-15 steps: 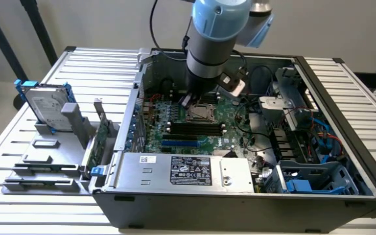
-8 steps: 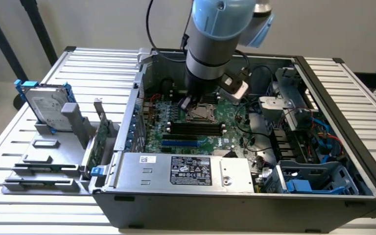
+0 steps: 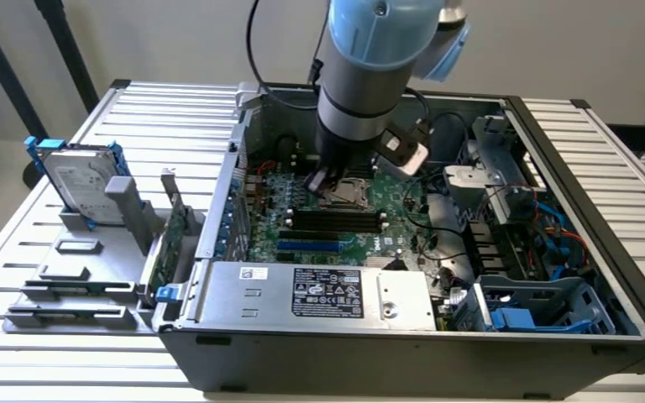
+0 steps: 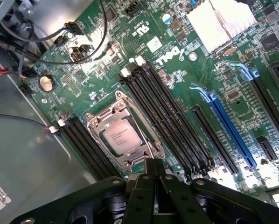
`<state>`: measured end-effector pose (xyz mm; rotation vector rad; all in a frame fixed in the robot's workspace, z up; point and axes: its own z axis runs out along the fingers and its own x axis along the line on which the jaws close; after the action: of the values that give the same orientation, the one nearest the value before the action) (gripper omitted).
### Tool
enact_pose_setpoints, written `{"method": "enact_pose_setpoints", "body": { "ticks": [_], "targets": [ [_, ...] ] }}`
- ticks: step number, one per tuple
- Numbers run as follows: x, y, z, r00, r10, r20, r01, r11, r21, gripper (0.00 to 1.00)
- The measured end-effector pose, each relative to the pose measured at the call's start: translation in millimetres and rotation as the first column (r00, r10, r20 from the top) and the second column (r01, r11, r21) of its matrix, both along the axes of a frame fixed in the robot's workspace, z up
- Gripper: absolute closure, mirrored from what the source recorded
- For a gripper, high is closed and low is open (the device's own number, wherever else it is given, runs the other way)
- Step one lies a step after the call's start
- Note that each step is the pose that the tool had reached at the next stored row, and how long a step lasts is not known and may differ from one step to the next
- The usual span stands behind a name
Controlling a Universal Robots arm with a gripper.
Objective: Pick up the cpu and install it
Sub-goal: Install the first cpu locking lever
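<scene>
The tool (image 4: 154, 164) hovers closed and empty just beside the cpu (image 4: 122, 136) lying in its socket (image 4: 125, 135), so it should probably lift straight, without nudging the chip.

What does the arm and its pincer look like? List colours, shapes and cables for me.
The arm is a thick grey cylinder with a light blue cap at its upper joint. A black cable runs down beside it, and a small black-and-white block is mounted near the wrist. In the wrist view, the pincer is matte black, built of flat linked bars fastened with silver round-headed screws, its fingers narrowing to a tip.
</scene>
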<state>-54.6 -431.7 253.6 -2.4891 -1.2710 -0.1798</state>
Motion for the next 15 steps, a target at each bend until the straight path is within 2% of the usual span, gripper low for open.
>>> {"method": "enact_pose_setpoints", "body": {
  "ticks": [5, 9, 13, 15],
  "targets": [
    [-6.3, -0.1, -2.5, 0.9999, -0.013, -0.0004, 0.013, 0.9999, -0.0002, 0.89],
    [-11.6, 0.5, -8.1, 0.9997, -0.023, -0.0004, 0.023, 0.9997, -0.0003, 0.89],
    [-12.0, 5.4, -12.4, 0.9996, -0.028, -0.0004, 0.028, 0.9996, -0.0004, 0.89],
    [-12.2, 6.5, -14.6, 0.9996, -0.029, -0.0003, 0.029, 0.9996, -0.0002, 0.89]
  ]
}}
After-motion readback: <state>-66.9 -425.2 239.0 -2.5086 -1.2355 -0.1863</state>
